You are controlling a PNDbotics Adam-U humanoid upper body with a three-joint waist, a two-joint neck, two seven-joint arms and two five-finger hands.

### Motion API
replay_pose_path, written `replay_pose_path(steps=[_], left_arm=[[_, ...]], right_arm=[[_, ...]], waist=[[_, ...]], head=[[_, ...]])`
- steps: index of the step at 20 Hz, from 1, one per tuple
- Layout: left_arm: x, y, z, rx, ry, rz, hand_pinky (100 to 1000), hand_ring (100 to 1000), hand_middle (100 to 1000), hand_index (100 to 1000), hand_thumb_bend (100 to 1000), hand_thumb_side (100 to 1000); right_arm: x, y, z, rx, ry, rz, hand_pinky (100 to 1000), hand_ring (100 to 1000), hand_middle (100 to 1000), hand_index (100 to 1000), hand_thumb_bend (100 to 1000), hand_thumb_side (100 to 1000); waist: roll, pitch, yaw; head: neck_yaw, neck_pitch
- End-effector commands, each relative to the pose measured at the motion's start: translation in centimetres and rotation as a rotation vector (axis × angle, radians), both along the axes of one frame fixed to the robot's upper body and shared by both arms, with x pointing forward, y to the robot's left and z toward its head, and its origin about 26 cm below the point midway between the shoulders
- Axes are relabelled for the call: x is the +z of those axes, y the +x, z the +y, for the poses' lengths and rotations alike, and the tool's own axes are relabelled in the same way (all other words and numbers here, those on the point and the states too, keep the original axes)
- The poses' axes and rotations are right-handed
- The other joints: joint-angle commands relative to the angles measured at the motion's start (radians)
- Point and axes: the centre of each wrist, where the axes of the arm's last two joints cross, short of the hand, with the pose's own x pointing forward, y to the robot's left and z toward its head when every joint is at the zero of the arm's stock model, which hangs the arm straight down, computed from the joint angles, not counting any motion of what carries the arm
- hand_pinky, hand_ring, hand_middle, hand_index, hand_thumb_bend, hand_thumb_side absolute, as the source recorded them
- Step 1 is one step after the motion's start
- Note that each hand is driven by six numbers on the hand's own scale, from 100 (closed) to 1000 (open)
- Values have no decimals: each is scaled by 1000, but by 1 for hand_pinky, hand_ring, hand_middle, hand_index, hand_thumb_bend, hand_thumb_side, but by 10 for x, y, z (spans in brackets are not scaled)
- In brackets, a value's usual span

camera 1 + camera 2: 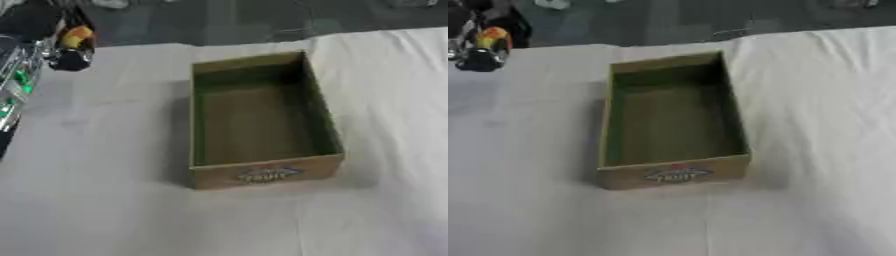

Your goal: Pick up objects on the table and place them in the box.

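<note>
Centrally on white-clothed table (105, 210): open cardboard box (262, 172), blurred logo unreadable. Left hand (68, 50) at far left corner grips orange-yellow object (77, 35).

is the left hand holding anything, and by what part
The left hand is curled round a small orange and yellow thing at the upper left; which part cannot be told.

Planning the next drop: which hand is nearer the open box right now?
Left. The left hand is up at the far left, beyond the box, curled round a small orange-and-yellow thing. The right hand shows in neither view.
</note>
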Motion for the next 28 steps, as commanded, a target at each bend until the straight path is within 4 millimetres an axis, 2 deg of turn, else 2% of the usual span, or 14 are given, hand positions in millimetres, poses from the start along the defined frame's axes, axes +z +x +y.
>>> replay_pose_path(steps=[1,4,5,10,14,19,24,28], left_arm=[[33,-27,-21,-89,63,-107,102,415,388,545,100,360],[44,-47,-48,-189,98,-154,110,420,399,548,100,363],[46,-52,-57,-217,107,-163,110,421,397,548,100,363],[46,-64,-95,-345,100,-162,105,416,392,547,100,364],[38,-68,-126,-436,72,-160,105,415,392,547,100,364],[27,-74,-162,-508,72,-190,113,420,396,546,100,367],[6,-75,-188,-529,118,-183,123,432,411,549,100,368],[-12,-73,-206,-562,167,-158,132,443,422,559,100,366]], right_arm=[[8,-4,-1,0,-5,-26,728,736,741,848,100,820],[7,-4,-1,2,0,-25,728,735,741,847,100,841],[7,-4,-1,3,2,-26,728,735,740,847,100,819],[8,-4,0,11,7,-28,728,734,740,847,100,820],[9,-3,1,19,13,-28,729,734,740,847,100,820],[10,-3,2,27,19,-31,729,734,740,847,100,819],[12,-2,4,40,22,-37,730,734,741,847,100,821],[13,-1,6,51,19,-38,730,735,741,847,100,823]], waist=[[-6,-37,1],[-8,-53,2],[-8,-58,1],[-10,-78,-2],[-12,-88,-4],[-12,-91,-9],[-10,-88,-18],[-8,-80,-23]], head=[[-3,16],[-1,29],[2,33],[3,53],[-8,74],[-6,85],[4,124],[18,116]])
